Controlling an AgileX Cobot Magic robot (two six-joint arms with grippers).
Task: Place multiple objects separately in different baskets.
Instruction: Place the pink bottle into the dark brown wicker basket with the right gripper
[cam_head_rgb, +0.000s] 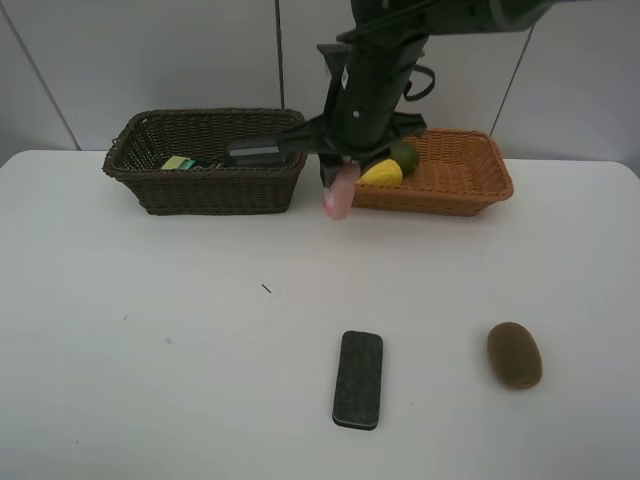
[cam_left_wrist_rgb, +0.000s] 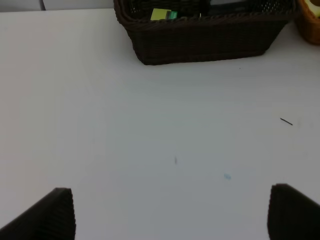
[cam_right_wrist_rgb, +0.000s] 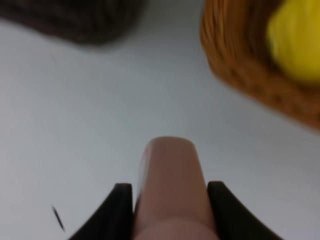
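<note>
My right gripper (cam_head_rgb: 336, 188) is shut on the pink bottle (cam_head_rgb: 338, 200) and holds it in the air between the two baskets; the wrist view shows the pink bottle (cam_right_wrist_rgb: 172, 192) squeezed between both fingers. The dark brown basket (cam_head_rgb: 135, 178) stands at the back left with small items inside. The orange-tan basket (cam_head_rgb: 480, 192) at the back right holds a yellow lemon (cam_head_rgb: 382, 173) and a dark green fruit (cam_head_rgb: 405, 155). A black eraser block (cam_head_rgb: 358, 379) and a brown kiwi (cam_head_rgb: 514, 354) lie on the near table. My left gripper (cam_left_wrist_rgb: 170, 215) is open over bare table, facing the dark brown basket (cam_left_wrist_rgb: 200, 42).
A yellow-green packet (cam_head_rgb: 179, 162) and a dark object lie in the dark brown basket. The white table (cam_head_rgb: 150, 330) carries a tiny dark speck (cam_head_rgb: 266, 289). A white panelled wall rises behind the baskets.
</note>
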